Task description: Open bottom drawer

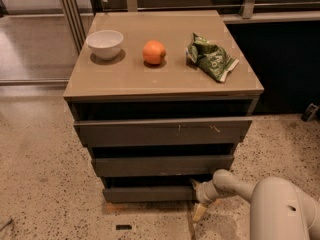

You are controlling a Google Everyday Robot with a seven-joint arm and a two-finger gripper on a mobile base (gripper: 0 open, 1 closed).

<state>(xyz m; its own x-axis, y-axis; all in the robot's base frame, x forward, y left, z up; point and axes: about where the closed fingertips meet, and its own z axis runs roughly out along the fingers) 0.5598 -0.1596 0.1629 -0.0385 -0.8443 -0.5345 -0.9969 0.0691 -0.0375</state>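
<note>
The bottom drawer (150, 194) is the lowest and narrowest dark grey front of the tan-topped cabinet (165, 79), just above the floor. It stands out a little, with a dark gap above it. My gripper (199, 196) reaches in from the lower right on a pale arm (240, 189) and sits at the drawer front's right end, touching or very near it. One pale fingertip (199, 212) points down toward the floor.
Above are the mid-width front (162, 165) and the widest scratched front (162, 131). On top stand a white bowl (105, 43), an orange (154, 52) and a green bag (211, 57). My pale body (282, 211) fills the lower right. Speckled floor lies all around.
</note>
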